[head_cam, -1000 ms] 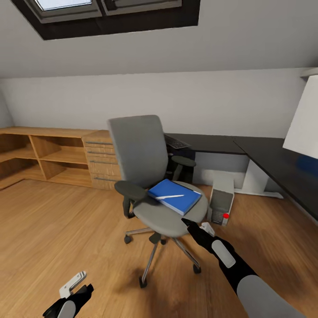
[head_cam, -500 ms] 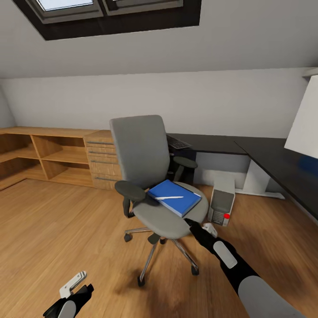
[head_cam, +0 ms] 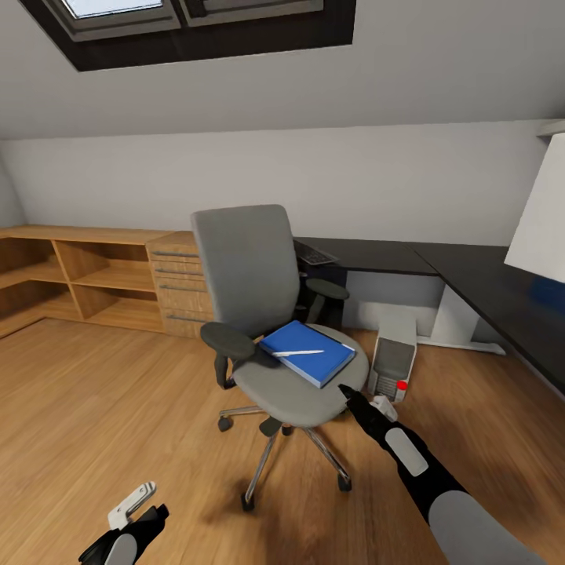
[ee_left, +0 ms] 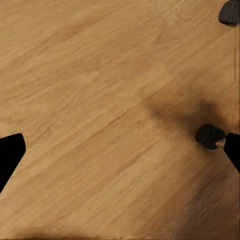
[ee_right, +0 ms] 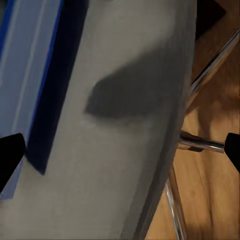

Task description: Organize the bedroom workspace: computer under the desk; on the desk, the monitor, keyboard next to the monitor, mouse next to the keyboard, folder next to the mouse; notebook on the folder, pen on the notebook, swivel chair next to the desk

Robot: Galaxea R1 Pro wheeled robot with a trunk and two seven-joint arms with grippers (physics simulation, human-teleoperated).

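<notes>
Left gripper point(head_cam: 129, 506) low over bare floor point(head_cam: 94, 392), jaws apart. Chair point(head_cam: 267, 314) mid-room; folder point(head_cam: 306, 351) on the middle of the seat, pen point(head_cam: 298, 353) on top. Right gripper point(head_cam: 345, 390) at the seat's front-right edge, jaws apart. Computer point(head_cam: 392, 357) under the desk point(head_cam: 471, 275).

An attic room of a home fitted out as a study: a sloped grey ceiling with a skylight point(head_cam: 188, 20) meets a low white wall above a light wood floor point(head_cam: 94, 408). Beyond the right claw point(head_cam: 345, 391) stand a grey office chair point(head_cam: 259, 314), a long black-topped desk point(head_cam: 471, 275) and a tower computer point(head_cam: 392, 357). Farther off, wooden shelves and drawers point(head_cam: 102, 278) line the wall.
</notes>
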